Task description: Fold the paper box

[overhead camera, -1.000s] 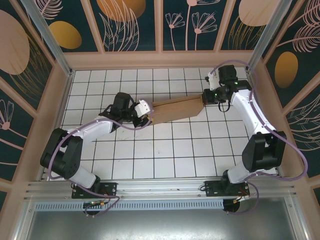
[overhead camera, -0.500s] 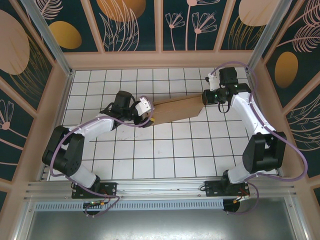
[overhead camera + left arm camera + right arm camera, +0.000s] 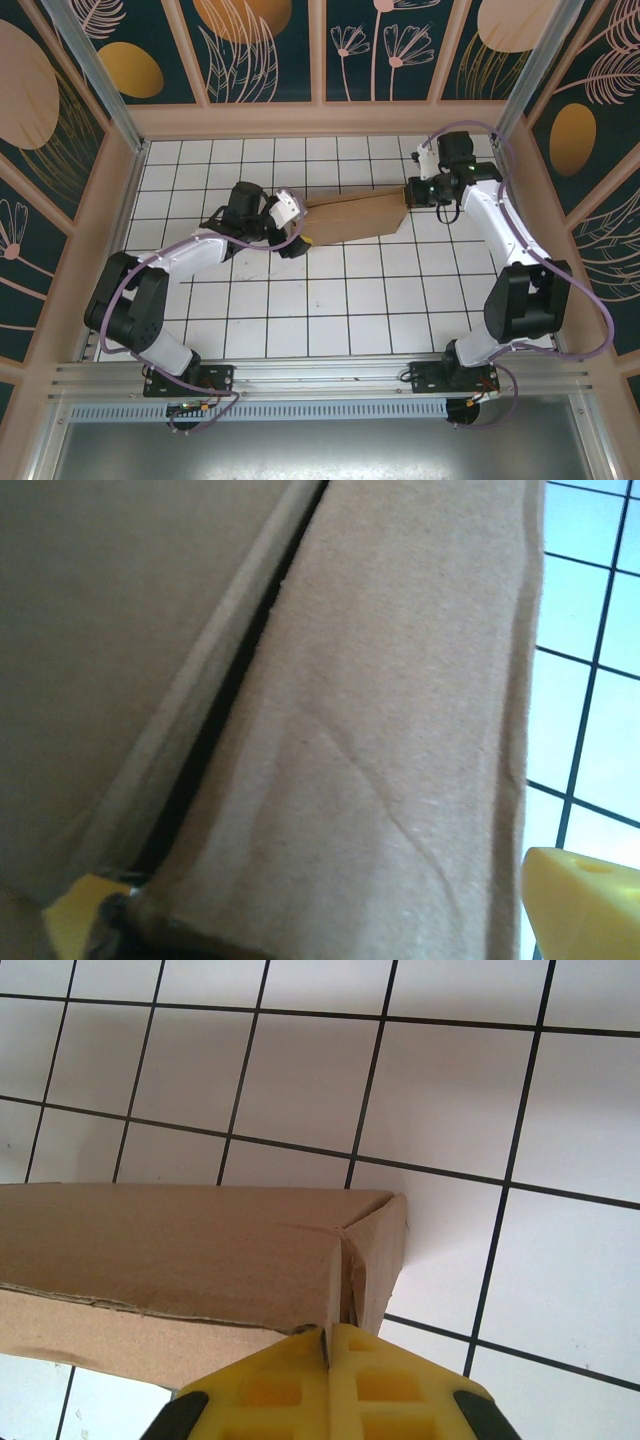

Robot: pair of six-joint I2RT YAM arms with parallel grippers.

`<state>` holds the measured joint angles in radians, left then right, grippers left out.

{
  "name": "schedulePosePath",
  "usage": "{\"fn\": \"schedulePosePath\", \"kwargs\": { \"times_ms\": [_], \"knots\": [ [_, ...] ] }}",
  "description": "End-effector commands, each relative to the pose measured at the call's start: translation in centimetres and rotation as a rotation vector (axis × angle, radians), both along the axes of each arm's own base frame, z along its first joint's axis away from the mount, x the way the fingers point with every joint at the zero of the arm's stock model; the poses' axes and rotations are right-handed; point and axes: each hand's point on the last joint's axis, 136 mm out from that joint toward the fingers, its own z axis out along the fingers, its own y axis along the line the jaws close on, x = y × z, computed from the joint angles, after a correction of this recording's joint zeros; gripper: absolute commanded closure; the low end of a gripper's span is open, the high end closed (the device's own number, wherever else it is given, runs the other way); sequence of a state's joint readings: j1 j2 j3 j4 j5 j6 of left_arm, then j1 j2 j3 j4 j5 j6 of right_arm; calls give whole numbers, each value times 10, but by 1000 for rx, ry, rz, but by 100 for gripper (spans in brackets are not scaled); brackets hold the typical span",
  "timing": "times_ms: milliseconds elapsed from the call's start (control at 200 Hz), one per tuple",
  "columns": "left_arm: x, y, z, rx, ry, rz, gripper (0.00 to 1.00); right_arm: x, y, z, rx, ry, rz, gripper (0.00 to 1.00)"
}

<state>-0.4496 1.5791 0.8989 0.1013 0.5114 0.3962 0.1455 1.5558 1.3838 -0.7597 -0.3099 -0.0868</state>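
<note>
The paper box [image 3: 355, 217], plain brown cardboard folded into a long flat shape, lies across the middle of the white tiled floor. My left gripper [image 3: 296, 226] is at its left end. In the left wrist view the gripper [image 3: 330, 910] is open, its yellow fingertips [image 3: 580, 900] far apart with a folded panel of the box [image 3: 400, 710] between them. My right gripper [image 3: 411, 192] is at the right end. In the right wrist view it [image 3: 328, 1335] is shut, pinching a thin wall at the box's corner [image 3: 370, 1250].
The floor [image 3: 330, 300] is a white grid of tiles, walled by a beige frame [image 3: 320, 120] with dark patterned panels. Both arms reach in from the near edge, with bare tiles between them in front of the box.
My left gripper's jaws have opened wide around the box's left end. The right gripper has stayed shut on the right corner, and the box has hardly moved.
</note>
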Motion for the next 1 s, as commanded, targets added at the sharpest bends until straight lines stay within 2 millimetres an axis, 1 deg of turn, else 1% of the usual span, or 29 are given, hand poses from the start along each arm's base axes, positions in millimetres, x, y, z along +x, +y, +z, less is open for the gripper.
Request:
{"fn": "schedulePosePath", "kwargs": {
  "times_ms": [0,145,225,350,495,596,651,746,756,766,771,796,851,946,996],
  "knots": [
    [8,5,16,-54,-15,85,1,-9,-4,-16,-30,95,-30,100],
    [3,17,28,-92,-54,160,1,-6,-5,-15,-36,97,-35,100],
    [-3,22,34,-116,-58,185,1,-4,-5,-15,-40,104,-41,100],
    [-10,33,41,-160,-33,262,1,-2,-5,-15,-40,108,-48,100],
    [-11,45,60,-216,42,383,1,-1,-5,-13,-42,109,-51,100],
    [-10,51,71,-197,92,440,17,-1,-4,-10,-43,104,-49,100],
    [-11,52,77,-186,112,445,26,-1,-4,-9,-44,104,-49,100],
    [-5,52,95,-170,115,469,38,0,-2,-8,-44,108,-46,100],
    [-4,52,97,-168,115,470,39,0,-1,-8,-45,107,-44,100],
    [-4,53,93,-157,129,474,39,0,0,-8,-45,108,-42,100],
    [-2,53,98,-160,124,474,39,0,-1,-8,-46,108,-42,100],
    [0,52,104,-154,127,476,40,0,0,-8,-47,108,-41,100],
    [6,51,110,-132,151,489,43,0,1,-8,-50,111,-39,100],
    [8,48,112,-94,183,478,47,0,3,-9,-46,113,-37,100],
    [8,48,110,-80,186,474,54,0,3,-11,-45,116,-37,100]
  ]
}}
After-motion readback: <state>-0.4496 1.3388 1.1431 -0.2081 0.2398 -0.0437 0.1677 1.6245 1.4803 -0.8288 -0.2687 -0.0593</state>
